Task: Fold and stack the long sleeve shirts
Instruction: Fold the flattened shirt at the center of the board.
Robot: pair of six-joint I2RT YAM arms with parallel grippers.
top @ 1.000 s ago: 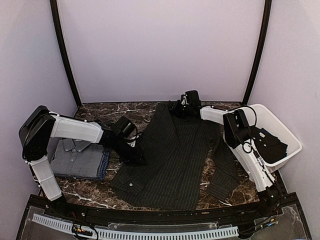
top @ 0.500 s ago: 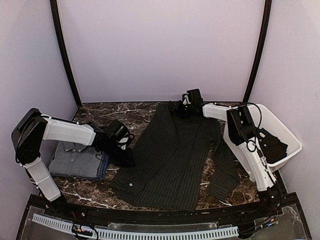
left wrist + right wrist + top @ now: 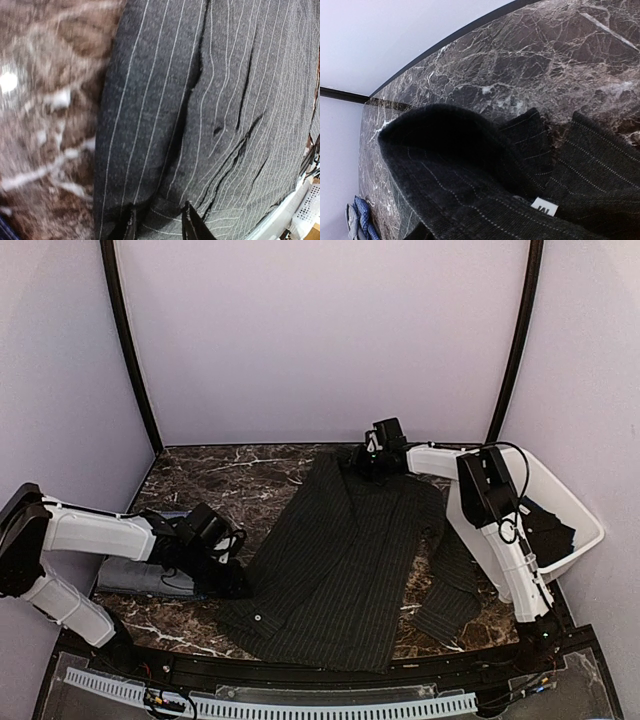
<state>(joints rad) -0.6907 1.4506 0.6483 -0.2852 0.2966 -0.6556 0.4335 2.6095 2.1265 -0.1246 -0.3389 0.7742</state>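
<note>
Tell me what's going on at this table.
A pinstriped shirt lies spread open across the marble table, not yet folded. The right gripper is at its collar by the far edge and appears to grip it. The left gripper sits low on the shirt's left side, and its grip is unclear. A folded grey shirt lies at the left. A white tub at the right holds dark cloth.

The dark marble desk (image 3: 230, 475) is carrying a black pinstriped shirt (image 3: 345, 560), which is lying spread open across its middle. A folded grey shirt (image 3: 125, 575) is resting near the left edge, and a white tub (image 3: 563, 487) is sitting at the right edge.
</note>
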